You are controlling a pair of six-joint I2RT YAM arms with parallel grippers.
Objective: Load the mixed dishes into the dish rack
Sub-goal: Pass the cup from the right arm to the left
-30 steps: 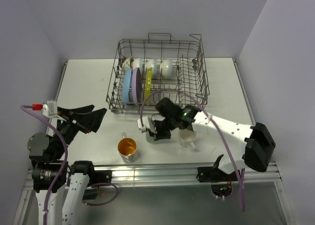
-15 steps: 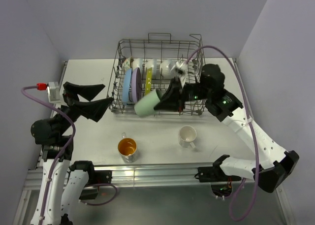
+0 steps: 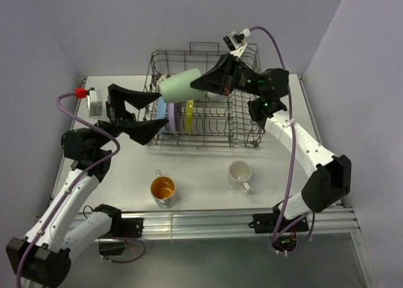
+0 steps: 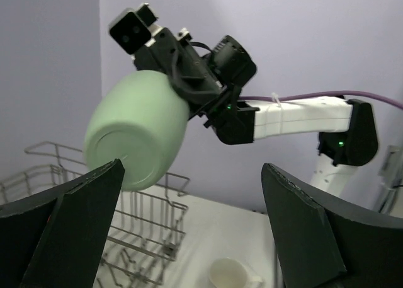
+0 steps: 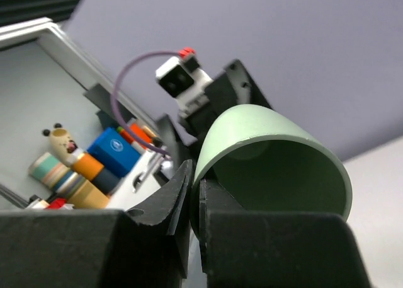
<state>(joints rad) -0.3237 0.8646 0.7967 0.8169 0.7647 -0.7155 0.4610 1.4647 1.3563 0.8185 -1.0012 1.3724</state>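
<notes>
I hold the pale green round cup (image 3: 178, 86) clamped by its rim in the right gripper (image 3: 200, 85), long axis horizontal, base pointing outward toward the wide-open left gripper (image 3: 153, 111), grey wire dish rack (image 3: 255, 121) below.

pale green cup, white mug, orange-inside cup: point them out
pale green cup (image 3: 179, 86), top view, its side wall
white mug (image 3: 240, 172), top view, its inside
orange-inside cup (image 3: 162, 188), top view, its orange inside

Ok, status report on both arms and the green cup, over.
Right gripper shut on pale green cup, held sideways above dish rack. Left gripper open, empty, near rack's left end. White mug and orange-inside cup on table, unloaded.
</notes>
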